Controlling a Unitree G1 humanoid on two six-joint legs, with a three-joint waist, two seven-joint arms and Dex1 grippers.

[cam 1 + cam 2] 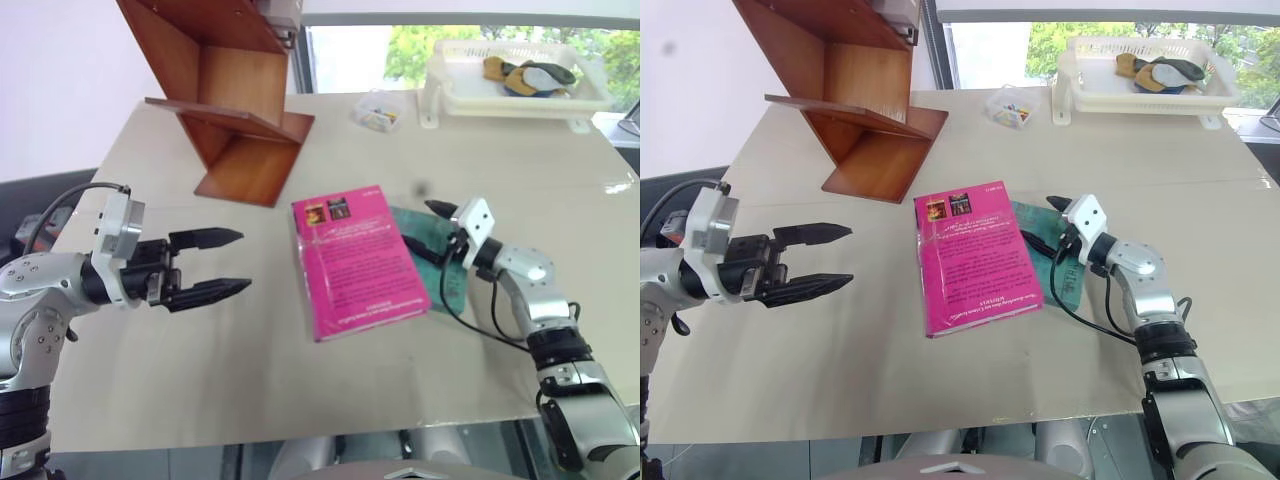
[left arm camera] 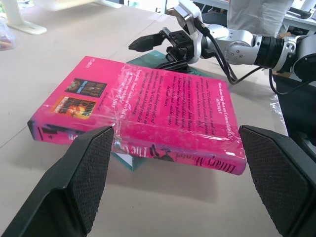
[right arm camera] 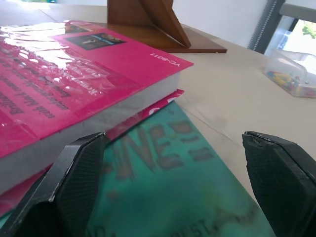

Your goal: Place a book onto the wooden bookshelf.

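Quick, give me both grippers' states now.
Left gripper: open, holding nothing, short of the pink book.
Right gripper: open, holding nothing, over the teal-green book.

table | on it: wooden bookshelf, teal book, white basket, small clear box

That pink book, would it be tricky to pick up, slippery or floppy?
Probably a bit slippery: the pink book has a glossy cover that throws glare. It looks thick, so it should stay fairly stiff rather than flop. It lies partly on a green book, so a push may slide it or drag that one along.
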